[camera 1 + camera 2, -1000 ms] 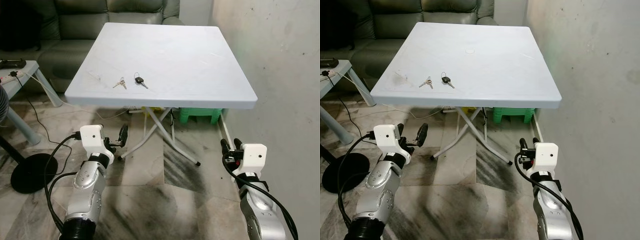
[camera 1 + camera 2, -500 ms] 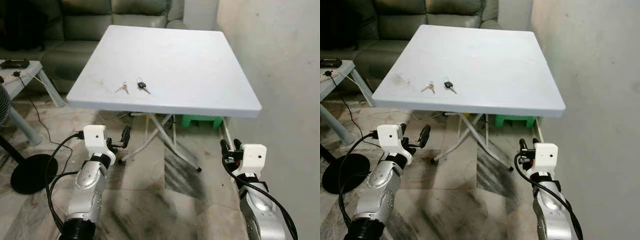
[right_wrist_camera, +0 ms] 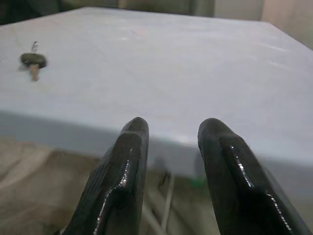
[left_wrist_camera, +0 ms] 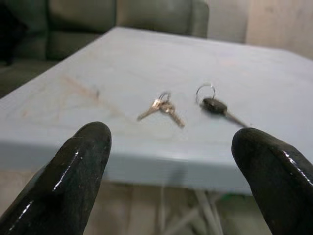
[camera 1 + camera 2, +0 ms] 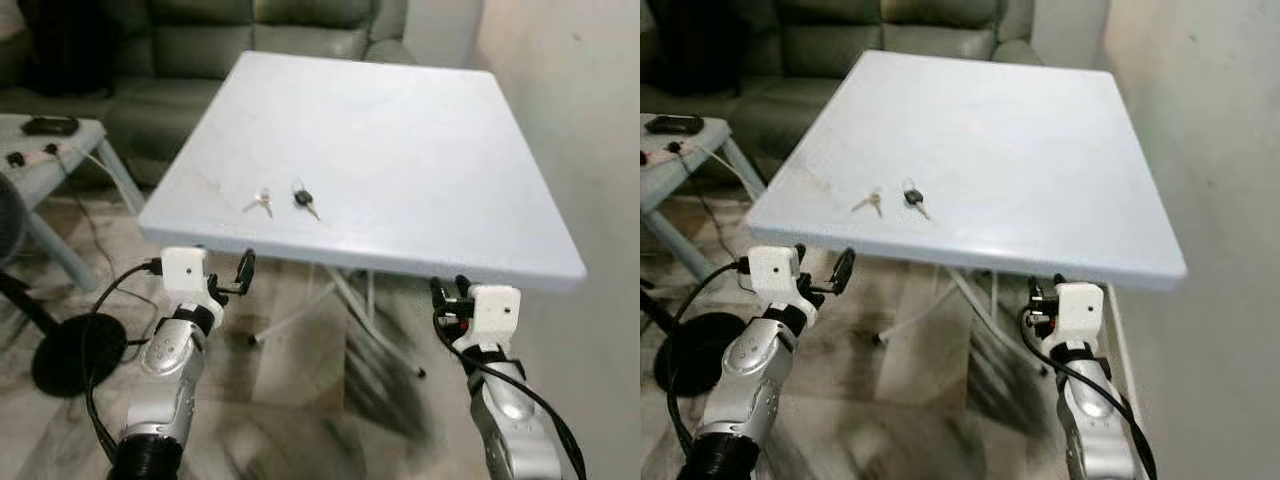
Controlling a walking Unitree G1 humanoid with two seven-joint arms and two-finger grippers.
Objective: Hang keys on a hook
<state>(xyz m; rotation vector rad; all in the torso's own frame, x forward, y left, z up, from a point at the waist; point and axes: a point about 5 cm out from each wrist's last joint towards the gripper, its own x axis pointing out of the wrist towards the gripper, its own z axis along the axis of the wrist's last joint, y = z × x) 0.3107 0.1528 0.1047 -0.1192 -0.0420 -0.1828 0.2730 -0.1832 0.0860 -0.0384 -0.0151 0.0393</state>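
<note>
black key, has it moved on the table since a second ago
No. The black key lies just right of the brass keys near the table's front-left edge, as before; only the camera came closer.

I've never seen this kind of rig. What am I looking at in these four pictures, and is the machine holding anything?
It is a humanoid robot standing before a white table. Two pictures come from its head camera, looking down past its silver arms. The other two come from cameras on each wrist, looking along that gripper's black fingers. The left gripper is open and aimed at two sets of keys near the table's front edge: small brass keys and a black-headed key. The right gripper is also open. Neither holds anything. No hook can be made out.
</note>
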